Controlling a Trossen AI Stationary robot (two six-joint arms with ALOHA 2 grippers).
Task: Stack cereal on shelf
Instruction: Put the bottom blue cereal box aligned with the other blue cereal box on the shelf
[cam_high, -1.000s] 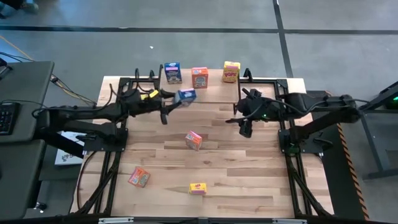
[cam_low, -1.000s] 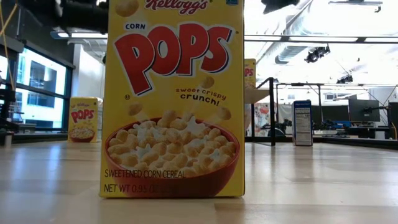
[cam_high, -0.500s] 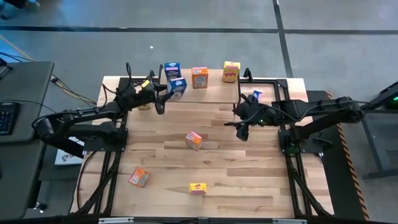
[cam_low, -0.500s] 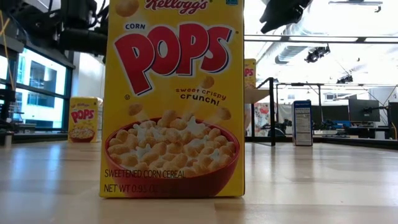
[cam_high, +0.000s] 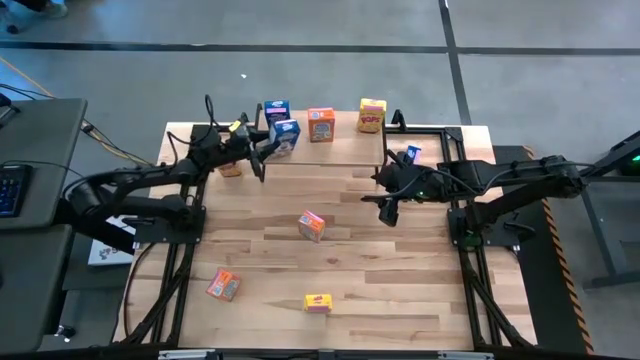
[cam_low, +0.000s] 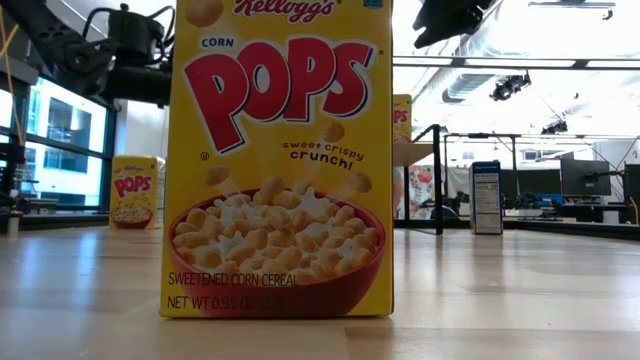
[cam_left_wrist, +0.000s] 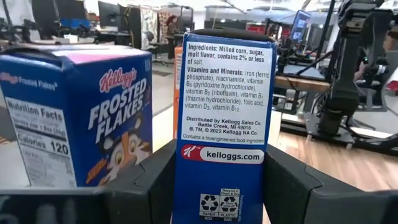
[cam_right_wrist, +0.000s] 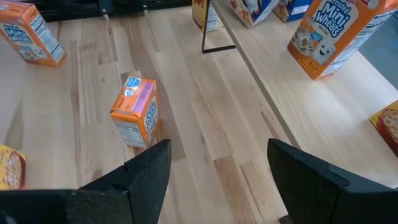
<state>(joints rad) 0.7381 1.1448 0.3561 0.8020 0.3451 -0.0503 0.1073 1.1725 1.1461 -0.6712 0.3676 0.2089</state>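
Left gripper (cam_high: 268, 152) is carrying a blue cereal box (cam_high: 285, 137) at the shelf (cam_high: 345, 147), jaws clamped on its sides about half open; in the left wrist view the held box (cam_left_wrist: 222, 124) is sitting just beside a blue Frosted Flakes box (cam_left_wrist: 74, 115) already on the shelf. Step in hand, as I judge it: placing the second blue box next to the first; next move is calling for lowering it flat onto the plank, then releasing. Right gripper (cam_high: 388, 212) is hovering over the counter (cam_high: 400, 290) near the shelf's right end, jaws parted and holding nothing. Shelf is also carrying an orange box (cam_high: 321, 124) and a yellow box (cam_high: 371, 115). Still on the counter: orange box (cam_high: 312, 225) mid-counter, another orange (cam_high: 223, 285) front left, yellow (cam_high: 318, 303) at the front, and a blue one (cam_high: 411, 154) by the right arm.
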